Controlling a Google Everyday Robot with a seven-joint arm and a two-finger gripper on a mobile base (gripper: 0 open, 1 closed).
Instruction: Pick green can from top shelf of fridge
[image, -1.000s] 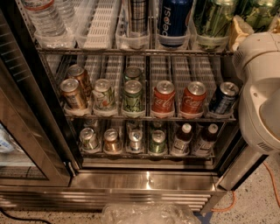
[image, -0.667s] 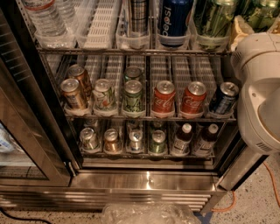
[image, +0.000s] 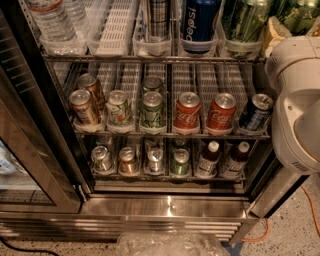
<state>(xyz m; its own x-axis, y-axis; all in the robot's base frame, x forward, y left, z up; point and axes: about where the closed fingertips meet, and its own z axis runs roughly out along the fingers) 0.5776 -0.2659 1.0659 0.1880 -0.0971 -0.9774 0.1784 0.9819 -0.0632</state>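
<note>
The fridge (image: 170, 207) stands open in front of me, its black-framed glass door (image: 25, 150) swung out to the left. The top shelf (image: 150, 56) runs along the top of the view. From left to right it holds water bottles (image: 50, 20), an empty white slotted lane (image: 112, 25), a tall checked can (image: 159, 20), a blue Pepsi can (image: 199, 20) and the green can (image: 242, 21). The green can stands upright in its clear front cup, its top cut off by the frame. My gripper is in view above the white arm housing (image: 295, 100) at the right edge, just right of the green can.
The middle rack holds short gold, white-green, dark-green, red Coca-Cola (image: 187, 114) and blue cans. The lower rack holds small cans and two dark bottles (image: 207, 160). More green bottles (image: 295, 15) stand at the top right. Crumpled clear plastic (image: 170, 245) and an orange cable (image: 312, 210) lie on the floor.
</note>
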